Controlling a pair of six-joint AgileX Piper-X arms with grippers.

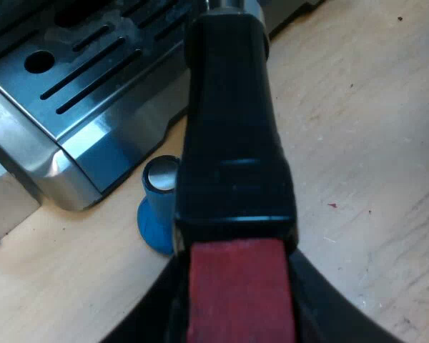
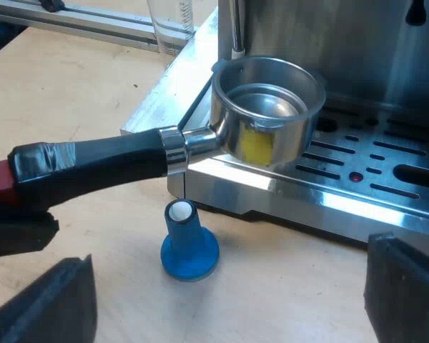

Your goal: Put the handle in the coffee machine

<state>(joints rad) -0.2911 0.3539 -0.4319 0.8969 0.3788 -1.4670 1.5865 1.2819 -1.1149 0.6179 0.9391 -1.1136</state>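
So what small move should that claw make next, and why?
Probably lift the holder and ease it further in under the machine's front: the left claw grips its red end, and its metal end hangs over the corner of the drip tray, unlocked.

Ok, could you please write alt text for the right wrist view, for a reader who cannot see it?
A metal holder with a dark handle hangs over the corner of the espresso machine, its basket facing up. A blue tamper stands on the wooden table near that corner, and the right pincer is open.
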